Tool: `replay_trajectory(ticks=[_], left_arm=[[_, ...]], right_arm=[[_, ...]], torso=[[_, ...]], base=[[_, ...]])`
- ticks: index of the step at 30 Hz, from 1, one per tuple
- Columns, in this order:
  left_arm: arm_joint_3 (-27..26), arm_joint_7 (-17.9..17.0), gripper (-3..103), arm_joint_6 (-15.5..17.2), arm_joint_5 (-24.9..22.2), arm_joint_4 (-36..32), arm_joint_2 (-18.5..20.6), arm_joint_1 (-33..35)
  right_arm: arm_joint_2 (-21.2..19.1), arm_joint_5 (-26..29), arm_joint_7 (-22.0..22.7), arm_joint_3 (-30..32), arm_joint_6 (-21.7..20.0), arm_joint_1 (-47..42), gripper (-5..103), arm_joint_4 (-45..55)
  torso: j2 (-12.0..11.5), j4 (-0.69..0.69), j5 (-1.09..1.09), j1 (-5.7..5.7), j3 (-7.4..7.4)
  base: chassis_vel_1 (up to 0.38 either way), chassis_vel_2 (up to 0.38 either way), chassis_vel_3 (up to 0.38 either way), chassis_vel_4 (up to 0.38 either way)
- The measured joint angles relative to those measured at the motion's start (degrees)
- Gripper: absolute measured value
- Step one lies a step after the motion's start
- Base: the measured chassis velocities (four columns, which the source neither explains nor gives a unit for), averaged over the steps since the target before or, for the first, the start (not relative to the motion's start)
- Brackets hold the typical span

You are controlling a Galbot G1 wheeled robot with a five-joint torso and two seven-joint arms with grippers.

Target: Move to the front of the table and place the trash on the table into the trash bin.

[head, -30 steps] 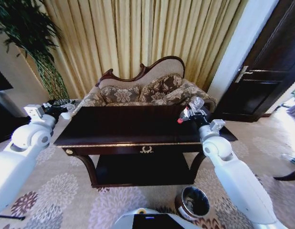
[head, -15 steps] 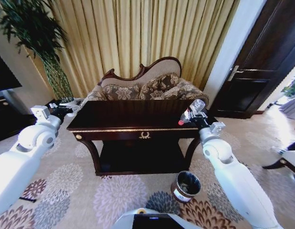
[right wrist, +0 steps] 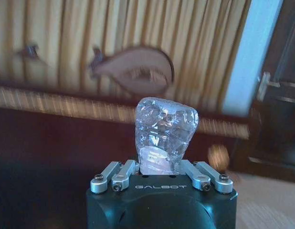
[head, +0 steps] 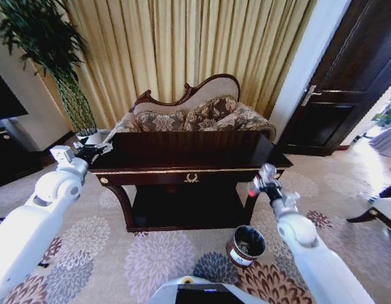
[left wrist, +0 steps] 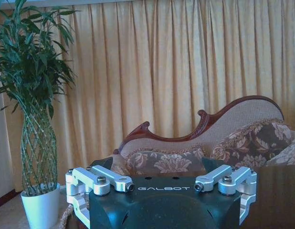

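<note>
A: Item 1, largest first?

B: The counter (head: 183, 155), long, dark and glossy with gold trim. The robot faces its front. Its top looks bare from the head view; I cannot make out any small scraps on it, so whether litter remains there is uncertain.

A: Item 2?

B: The trash bin (head: 245, 246), a small round dark brown bucket with a white label, standing on the patterned carpet in front of the counter's right leg. Its black inside shows nothing I can identify.

A: Item 3?

B: The left pincer (head: 94, 151), held near the counter's left end, above the carpet. In the left wrist view its jaws stand wide apart with nothing between them (left wrist: 161, 183). Idle.

A: Item 4?

B: The right pincer (head: 261, 182), off the counter's right front corner and above the bin, a little behind it. It is clamped on item 5.

A: Item 5?

B: The clear plastic bottle (right wrist: 165, 131), crumpled, red cap pointing down-left in the head view (head: 259, 179). Carried in the air, apart from counter and bin.

A: Progress?

B: By my reckoning: approach done, bottle lifted off the counter. Left to do: lowering it over the bin and letting go, then any scraps.
</note>
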Motion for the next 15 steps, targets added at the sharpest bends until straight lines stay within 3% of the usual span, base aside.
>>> replay_trajectory(ticks=[7,15], left_arm=[[1.06,-1.56,100,0.29,2.75,-1.89,-2.38,3.07],[2.06,-1.22,100,-1.03,6.51,-3.34,-5.63,8.14]], right_arm=[[4.88,-4.85,-0.85,-1.36,5.34,1.51,27,-11.43],[7.59,-7.65,-1.31,-1.99,9.46,4.27,27,-19.29]], torso=[[-0.01,-0.01,0.02,0.02,0.01],[0.00,-0.01,0.00,0.01,0.00]], base=[[0.000,0.000,0.000,0.000],[0.000,0.000,0.000,0.000]])
